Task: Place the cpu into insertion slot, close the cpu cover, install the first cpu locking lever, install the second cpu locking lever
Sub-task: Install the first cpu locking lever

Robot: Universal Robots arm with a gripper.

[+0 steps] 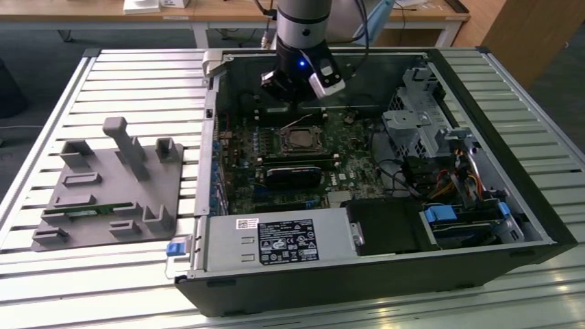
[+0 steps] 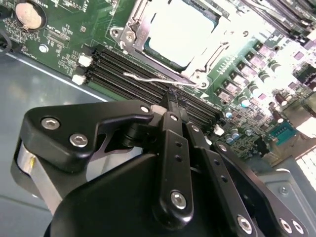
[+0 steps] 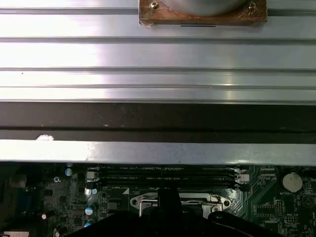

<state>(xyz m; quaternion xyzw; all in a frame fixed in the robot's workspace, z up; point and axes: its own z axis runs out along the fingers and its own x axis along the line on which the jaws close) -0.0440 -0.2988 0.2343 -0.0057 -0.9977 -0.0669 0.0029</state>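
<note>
We found the gripper (image 2: 171, 96) with its fingers drawn together to a point and nothing visibly held between them. The chip (image 2: 180, 32) sat in the socket (image 1: 300, 141) on the green board (image 2: 74, 29). Its pale top showed through the cover (image 2: 132, 27), which looked to be lying down over it. From the fingertips the chip lay straight ahead, past the black memory slots (image 2: 123, 74). Between the two ran a thin wire lever (image 2: 148, 77), its long axis crosswise to the fingers and along the socket's near edge. The tip hung just beside it, and we could not tell whether they touched. The open computer case (image 1: 366, 284) held the board. On the table (image 1: 137, 65), at the exterior view's left, a grey holder (image 1: 101, 185) kept a narrow green strip (image 1: 92, 211) in one pocket.
</note>
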